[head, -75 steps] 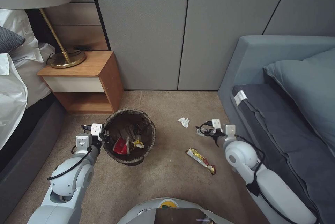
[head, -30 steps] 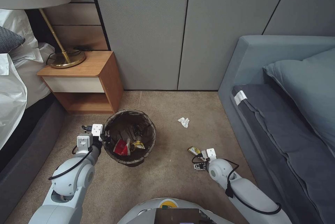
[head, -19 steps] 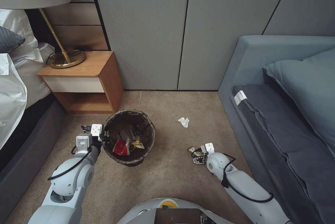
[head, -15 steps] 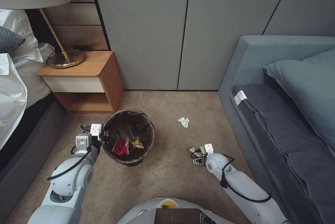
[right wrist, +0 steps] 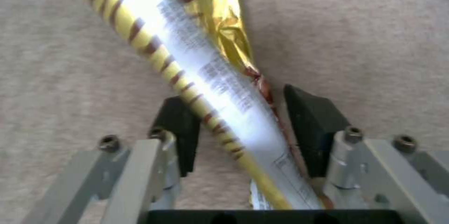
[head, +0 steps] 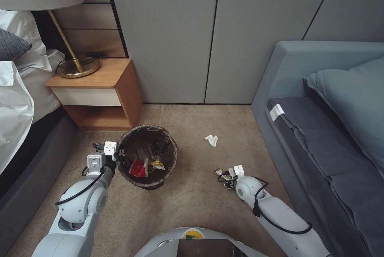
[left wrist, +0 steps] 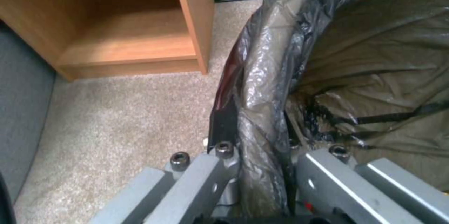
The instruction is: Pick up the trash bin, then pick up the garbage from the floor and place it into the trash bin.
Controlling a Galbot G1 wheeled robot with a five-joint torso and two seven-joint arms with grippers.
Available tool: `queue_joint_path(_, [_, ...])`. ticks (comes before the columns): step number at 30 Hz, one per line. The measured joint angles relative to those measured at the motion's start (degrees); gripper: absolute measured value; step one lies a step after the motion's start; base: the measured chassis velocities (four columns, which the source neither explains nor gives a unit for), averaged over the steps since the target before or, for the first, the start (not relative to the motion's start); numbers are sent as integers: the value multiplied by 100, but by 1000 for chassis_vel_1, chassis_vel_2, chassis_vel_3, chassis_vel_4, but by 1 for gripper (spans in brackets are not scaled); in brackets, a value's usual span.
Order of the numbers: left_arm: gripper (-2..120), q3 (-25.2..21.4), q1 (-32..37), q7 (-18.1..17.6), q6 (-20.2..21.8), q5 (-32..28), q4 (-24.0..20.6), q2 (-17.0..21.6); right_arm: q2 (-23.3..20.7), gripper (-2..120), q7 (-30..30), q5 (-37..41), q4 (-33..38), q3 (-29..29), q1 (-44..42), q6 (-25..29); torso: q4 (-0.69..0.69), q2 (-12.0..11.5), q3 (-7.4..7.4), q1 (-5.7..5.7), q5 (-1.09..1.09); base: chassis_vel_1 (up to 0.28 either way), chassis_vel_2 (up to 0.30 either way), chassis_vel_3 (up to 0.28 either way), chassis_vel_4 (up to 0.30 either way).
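White rounded arms, black cables, grey screw-studded claw fingers with black pads.

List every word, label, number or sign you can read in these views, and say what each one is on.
None can be read.
Snack-bar wrapper, between the right gripper's fingers: lines of small print, too blurred to read.
White tag on the sofa mattress: too small to tell whether it bears print.
Red packet and yellow packet in the trash bin, whose rim the left gripper clamps: markings too small to read.
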Motion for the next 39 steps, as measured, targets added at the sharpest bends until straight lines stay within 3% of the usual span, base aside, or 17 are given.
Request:
queue_joint_path(10, [0,0,13,-7,53,-17,-62,7,-20,7,69,-3,40,97,-18,-8,-4,0,1,0,-2,0,0,0,0])
queue_joint_path(13, [0,-2,18,-20,55,-24,-83,10,-52,0,80,4,101,154,-43,-9,-5,0,1,0,-4,0,0,0,0])
queue_joint_path(19, [0,-15,28,-84,58,-69,-160,51,-216,0,125,212,585,424,-204,-11,-4,-1,1,0,-1,0,0,0,0])
queue_joint_path(30, [0,-19,77,-141,62,-43,-193,90,-986,0,448,1226,2933,1050,-672,-12,-4,0,0,0,-2,0,0,0,0])
queue_joint_path(35, [0,18,79,-135,65,9,-164,71,-1272,0,671,1990,4093,1150,-271,-12,-2,0,0,0,-2,0,0,0,0])
queue_joint_path(37, [0,23,78,-132,65,22,-158,64,-1323,0,696,2114,4250,1153,-158,-8,0,0,0,0,-3,0,0,0,0])
queue_joint_path(39, [0,31,75,-121,65,58,-126,60,-1534,0,710,2766,4780,1120,300,-10,-3,0,0,0,-2,0,0,0,0])
